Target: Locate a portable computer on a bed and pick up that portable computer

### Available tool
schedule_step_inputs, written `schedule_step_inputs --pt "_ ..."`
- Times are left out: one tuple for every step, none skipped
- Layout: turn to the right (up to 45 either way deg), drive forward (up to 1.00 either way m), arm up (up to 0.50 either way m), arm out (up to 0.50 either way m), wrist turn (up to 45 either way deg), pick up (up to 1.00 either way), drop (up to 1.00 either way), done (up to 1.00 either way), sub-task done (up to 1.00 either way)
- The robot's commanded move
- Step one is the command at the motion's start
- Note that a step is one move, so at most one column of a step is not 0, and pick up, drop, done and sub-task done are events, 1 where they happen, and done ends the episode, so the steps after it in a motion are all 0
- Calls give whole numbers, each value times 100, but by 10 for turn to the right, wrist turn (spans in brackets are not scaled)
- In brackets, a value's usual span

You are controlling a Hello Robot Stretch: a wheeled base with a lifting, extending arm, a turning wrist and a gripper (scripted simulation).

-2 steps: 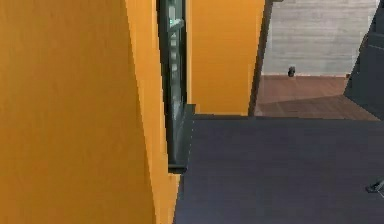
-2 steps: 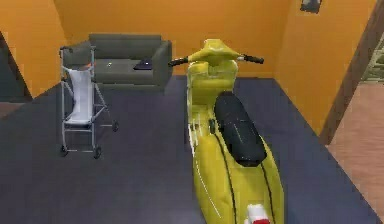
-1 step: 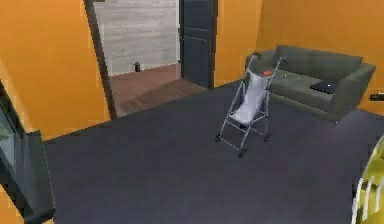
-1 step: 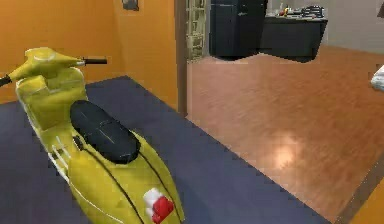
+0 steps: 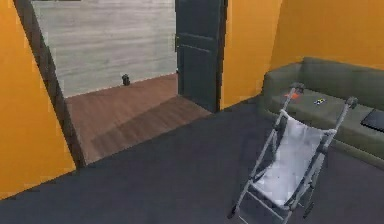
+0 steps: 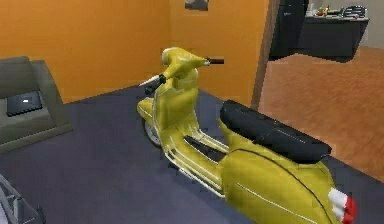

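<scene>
- A dark flat slab (image 6: 24, 102) lies on the sofa's (image 5: 330, 75) seat. It may be a portable computer, but a sofa is no bed, so taking it risks the wrong pick.
- The right one likely lies beyond the doorway (image 5: 120, 60).
- The stroller (image 5: 290, 160) and yellow scooter (image 6: 180, 100) stand near, and a careless turn could strike either.
- I cannot tell the arm's pose, or whether the gripper grasps anything.

Glossy yellow scooter (image 6: 245, 150), matt dark carpet (image 5: 170, 170), wood-plank floor (image 5: 120, 105).
</scene>
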Motion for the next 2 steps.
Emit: schedule_step_inputs --pt "-120 0 0 0 0 0 0 0 0" --pt "0 100 0 0 0 0 0 0 0"
